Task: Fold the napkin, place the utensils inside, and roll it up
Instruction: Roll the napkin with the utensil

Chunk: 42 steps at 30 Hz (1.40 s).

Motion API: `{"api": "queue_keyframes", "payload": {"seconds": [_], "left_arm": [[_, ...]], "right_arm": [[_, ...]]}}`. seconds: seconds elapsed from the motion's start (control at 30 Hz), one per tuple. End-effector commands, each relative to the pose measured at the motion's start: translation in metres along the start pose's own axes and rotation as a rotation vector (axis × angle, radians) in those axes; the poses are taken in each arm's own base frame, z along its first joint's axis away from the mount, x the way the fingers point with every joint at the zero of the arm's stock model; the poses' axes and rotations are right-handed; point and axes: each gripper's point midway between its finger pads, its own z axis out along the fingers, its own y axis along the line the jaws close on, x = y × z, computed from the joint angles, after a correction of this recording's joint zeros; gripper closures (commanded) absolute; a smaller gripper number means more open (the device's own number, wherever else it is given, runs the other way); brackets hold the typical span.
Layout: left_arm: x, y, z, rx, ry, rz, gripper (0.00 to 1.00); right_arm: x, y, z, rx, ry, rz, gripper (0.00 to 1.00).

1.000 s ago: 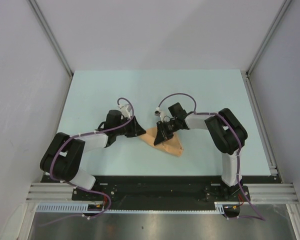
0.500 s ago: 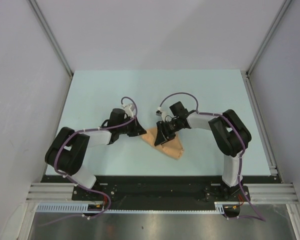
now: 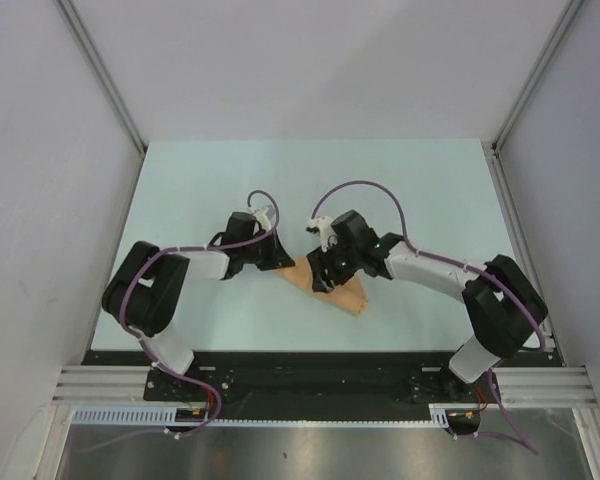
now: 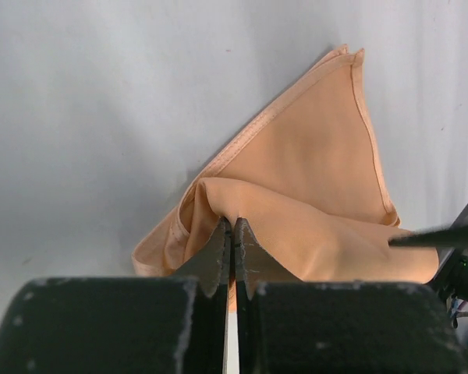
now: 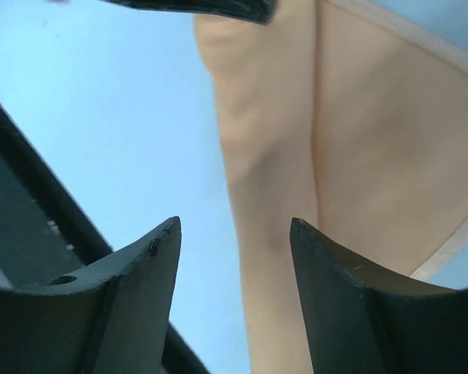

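Place: a lab test cell.
Walls: plain white panels (image 3: 40, 150) close in the pale table (image 3: 430, 190) on three sides.
Frame: bare aluminium rails (image 3: 550, 382) run along the table's near edge.

No readable text, label, brand, number or sign anywhere — all three views checked.

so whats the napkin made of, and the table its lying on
The napkin looks like thin soft cloth, matte peach: it has a stitched hem along its edges and drapes in soft folds. The table looks hard, smooth and pale blue with a matte finish; whether laminate or paint, I cannot tell.
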Motion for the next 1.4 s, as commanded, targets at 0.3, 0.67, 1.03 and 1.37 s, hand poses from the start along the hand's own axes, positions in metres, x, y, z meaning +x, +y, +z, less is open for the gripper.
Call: {"api": "queue_keyframes", "payload": {"seconds": [0.3,0.67,1.03,1.37], "left_arm": [[-0.007,-0.003,0.009,0.008,0.022,0.022,1.00],[-0.014,-0.009,0.010,0.025,0.020,0.039,1.00],[-0.024,-0.020,0.010,0.057,0.006,0.051,0.93],[-0.066,-0.029,-0.010,-0.007,-0.111,0.063,0.40]], "right_arm": [[-0.004,-0.004,0.015,0.448,-0.136,-0.449,0.35],[0.009,-0.011,0.038,0.418,-0.062,-0.477,0.34],[0.020,-0.040,0.043,0.443,0.016,-0.372,0.36],[0.059,-0.025,0.052,0.219,0.165,-0.199,0.71]]}}
